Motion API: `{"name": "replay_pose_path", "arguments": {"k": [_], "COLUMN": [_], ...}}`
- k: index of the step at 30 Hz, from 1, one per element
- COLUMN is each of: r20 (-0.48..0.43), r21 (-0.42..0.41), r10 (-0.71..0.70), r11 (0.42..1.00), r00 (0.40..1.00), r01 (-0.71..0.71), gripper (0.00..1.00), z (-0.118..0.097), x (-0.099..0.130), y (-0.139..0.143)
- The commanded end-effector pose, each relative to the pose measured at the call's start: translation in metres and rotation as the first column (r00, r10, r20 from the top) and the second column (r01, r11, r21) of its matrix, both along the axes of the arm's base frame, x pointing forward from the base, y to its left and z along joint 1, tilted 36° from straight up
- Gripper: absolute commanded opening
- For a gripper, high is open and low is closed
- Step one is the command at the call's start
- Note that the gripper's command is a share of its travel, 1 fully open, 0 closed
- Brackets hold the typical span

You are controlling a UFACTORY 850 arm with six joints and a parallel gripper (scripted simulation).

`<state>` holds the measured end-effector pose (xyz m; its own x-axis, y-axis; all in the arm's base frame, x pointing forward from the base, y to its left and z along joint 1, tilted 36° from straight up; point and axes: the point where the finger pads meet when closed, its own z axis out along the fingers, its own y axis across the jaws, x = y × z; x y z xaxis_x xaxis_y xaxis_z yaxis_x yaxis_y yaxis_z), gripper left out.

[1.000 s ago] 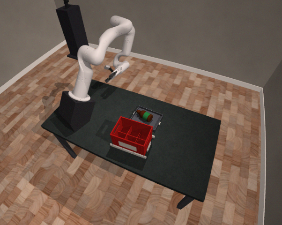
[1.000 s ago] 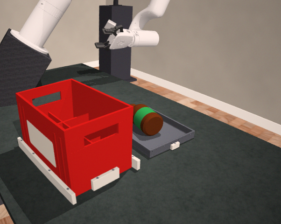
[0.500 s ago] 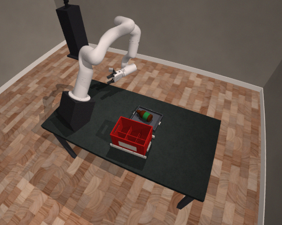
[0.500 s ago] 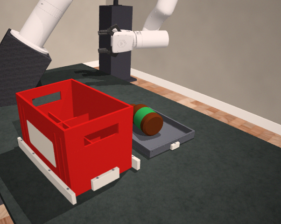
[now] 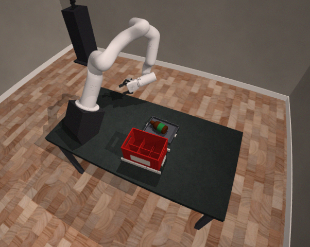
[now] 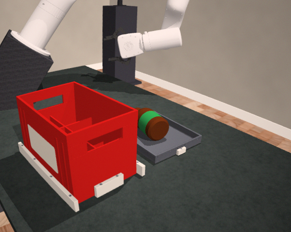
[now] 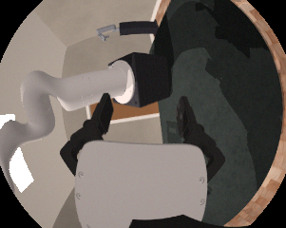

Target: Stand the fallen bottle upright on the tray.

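A brown bottle with a green label lies on its side on the shallow grey tray, its base pointing towards the exterior camera. The tray sits just behind the red crate, which has dividers inside. My gripper is open and empty. It points sideways, high above the far edge of the table near the arm's base, well away from the tray. The bottle, tray and crate do not show in the wrist view.
White brackets hold the crate in place on the dark table. The arm's black pedestal stands at the table's left end. A black tower stands on the floor behind.
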<state>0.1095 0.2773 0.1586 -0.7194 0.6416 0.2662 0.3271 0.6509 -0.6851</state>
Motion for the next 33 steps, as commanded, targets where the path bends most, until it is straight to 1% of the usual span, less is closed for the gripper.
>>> {"name": "replay_pose_path", "arguments": {"k": [1,2,3,5,6,7,9,16,20,22,23,24,27,28,31,32,33], "r20": [0.027,0.038,0.045,0.045,0.058,0.065,0.074,0.111,0.131,0.131,0.133,0.145,0.153,0.158,0.169,0.17,0.176], "r21": [0.006,0.008,0.008,0.008,0.01,0.011,0.012,0.017,0.019,0.019,0.019,0.02,0.021,0.021,0.021,0.021,0.021], "r10": [-0.142,-0.209,-0.246,-0.246,-0.326,-0.374,-0.428,-0.657,-0.774,-0.774,-0.787,-0.85,-0.885,-0.907,-0.946,-0.949,-0.964], "r11": [0.99,0.978,0.969,0.969,0.945,0.927,0.903,0.751,0.627,0.627,0.61,0.514,0.448,0.398,0.285,0.274,0.206], "r00": [0.989,0.977,0.968,0.968,0.943,0.925,0.901,0.746,0.62,0.62,0.603,0.506,0.44,0.39,0.277,0.267,0.2], "r01": [0.142,0.209,0.246,0.246,0.326,0.374,0.428,0.66,0.778,0.778,0.792,0.858,0.894,0.917,0.958,0.961,0.978], "gripper": [1.0,1.0,1.0,1.0,1.0,1.0,1.0,1.0,1.0,1.0,1.0,1.0,1.0,1.0,1.0,1.0,1.0], "z": [-0.002,-0.002,-0.003,-0.003,-0.003,-0.004,-0.004,-0.005,-0.006,-0.006,-0.006,-0.006,-0.005,-0.005,-0.005,-0.005,-0.005], "x": [0.009,0.014,0.017,0.017,0.025,0.03,0.036,0.068,0.091,0.091,0.095,0.111,0.123,0.131,0.15,0.152,0.163], "y": [0.007,0.01,0.012,0.012,0.016,0.018,0.02,0.029,0.032,0.032,0.032,0.032,0.032,0.031,0.028,0.028,0.026]}}
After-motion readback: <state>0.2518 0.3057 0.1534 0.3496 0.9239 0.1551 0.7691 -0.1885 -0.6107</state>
